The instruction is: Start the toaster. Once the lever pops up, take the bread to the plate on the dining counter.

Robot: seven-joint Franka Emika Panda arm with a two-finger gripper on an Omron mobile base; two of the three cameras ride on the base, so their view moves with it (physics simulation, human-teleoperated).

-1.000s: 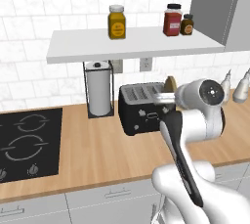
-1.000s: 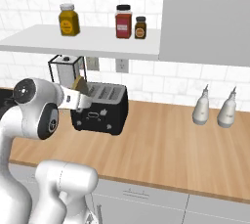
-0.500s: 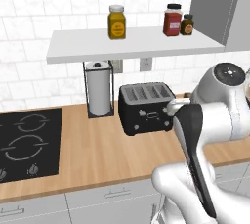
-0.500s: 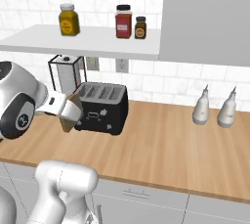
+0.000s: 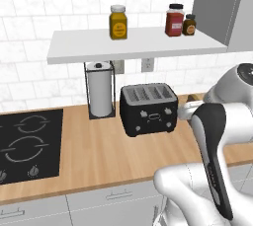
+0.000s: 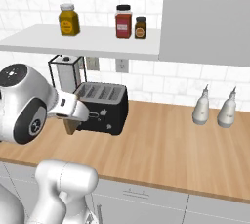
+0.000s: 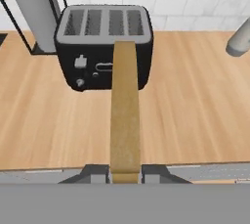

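in the left base view the toaster (image 5: 148, 109) sits on the wood surface (image 5: 99, 156) at about 3 o'clock from the paper towel roll (image 5: 100, 89), and a tan edge of the bread (image 5: 195, 96) peeks out behind the arm, which hides most of the slice, so a swing toward the shelf (image 5: 133, 45) could clip it. in the right base view the bread (image 6: 71, 124) hangs low beside the toaster's (image 6: 103, 108) front corner, at its 8 o'clock, where a careless turn could knock it against the casing. in the hand view the jaws (image 7: 125, 173) are closed tight on the bread (image 7: 124, 115), gripping one narrow end while the long slice juts toward the toaster (image 7: 102, 47) at 12 o'clock; i judge such an end grip could let it pivot or slip on the carry to the plate.
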